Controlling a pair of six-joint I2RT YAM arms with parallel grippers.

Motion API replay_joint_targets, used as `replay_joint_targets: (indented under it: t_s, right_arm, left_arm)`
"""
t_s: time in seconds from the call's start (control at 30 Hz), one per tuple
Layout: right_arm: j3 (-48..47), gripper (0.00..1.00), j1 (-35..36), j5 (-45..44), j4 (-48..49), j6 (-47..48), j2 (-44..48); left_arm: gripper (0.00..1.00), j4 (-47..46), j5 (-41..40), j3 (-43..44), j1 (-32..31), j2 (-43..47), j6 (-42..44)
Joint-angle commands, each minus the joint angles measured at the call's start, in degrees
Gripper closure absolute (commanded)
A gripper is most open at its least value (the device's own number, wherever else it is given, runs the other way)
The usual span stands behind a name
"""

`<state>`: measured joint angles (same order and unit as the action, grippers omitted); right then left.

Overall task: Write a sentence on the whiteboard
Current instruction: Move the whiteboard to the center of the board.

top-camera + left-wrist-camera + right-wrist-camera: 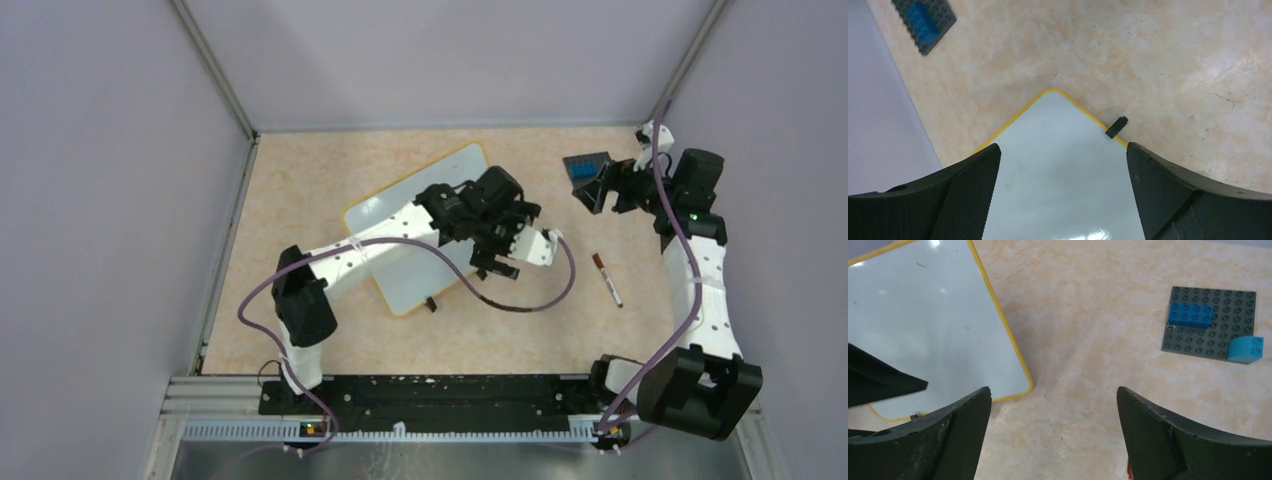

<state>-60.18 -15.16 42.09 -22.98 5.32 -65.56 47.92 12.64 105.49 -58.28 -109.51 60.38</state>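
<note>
The whiteboard (430, 175) lies tilted on the table, white with a yellow rim. Its visible face is blank and no sentence shows. My left gripper (512, 240) hovers over the board's right corner, open and empty. In the left wrist view the board (1058, 165) fills the gap between the jaws, with one black clip foot (1116, 126) on its edge. My right gripper (600, 185) is open and empty at the back right, over bare table right of the board (923, 315). A dark finger of the left gripper (878, 385) shows in the right wrist view.
A red-capped marker (606, 278) lies on the table right of the board. A dark studded plate with blue bricks (583, 163) sits at the back right, also in the left wrist view (924, 24) and the right wrist view (1210, 322). Purple walls enclose the table.
</note>
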Motion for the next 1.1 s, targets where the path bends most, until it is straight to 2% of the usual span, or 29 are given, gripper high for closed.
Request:
replay_joint_targets:
  t_s: [0.0,0.1,0.2,0.27,0.33,0.4,0.53,0.6,0.77,0.93,1.07]
  right_arm:
    - [-6.58,0.09,-0.61,4.28,-1.15,-2.35,-3.81]
    - [-6.72,0.11,1.69,3.43,-5.04,1.68,-6.47]
    - [-4.54,0.12,7.4,-3.38,-6.16,5.31,-7.1]
    - [-3.08,0.1,12.27,-8.83,-5.75,6.87,-7.17]
    - [-1.97,0.09,17.2,-13.58,-4.85,7.21,-7.58]
    - [-0.99,0.09,20.74,-14.72,-4.33,8.09,-8.23]
    - [-0.27,0.14,26.67,-15.21,-5.91,10.55,-12.1]
    - [0.59,0.17,29.57,-16.76,-5.07,10.99,-13.48]
    - [2.95,0.26,38.35,-24.39,-1.8,11.06,-16.17]
    - [4.72,0.39,43.38,-27.91,1.93,8.34,-19.88]
    - [5.6,0.43,47.02,-29.82,3.76,7.18,-22.75]
  left_arm:
    - [0.01,-1.41,5.48,4.56,6.95,4.77,-17.54]
    - [0.01,-0.77,12.53,8.26,14.63,6.58,-29.67]
    - [0.01,-6.56,15.79,6.29,22.04,10.86,-40.89]
    - [0.01,-10.96,14.1,3.65,25.62,14.57,-47.4]
    - [0.01,-14.21,8.06,1.15,27.65,18.35,-53.42]
    - [0.01,-15.51,5.18,-0.86,30.77,22.06,-56.38]
    - [0.01,-15.96,10.13,-3.65,42.23,25.7,-66.47]
    - [0.01,-17.11,11.26,-6.96,46.56,27.96,-69.37]
    - [0.01,-22.11,10.71,-14.13,51.42,34.01,-72.22]
    - [0.01,-23.02,14.7,-15.62,56.52,34.95,-75.69]
    - [0.01,-24.91,15.23,-17.66,57.86,35.9,-77.05]
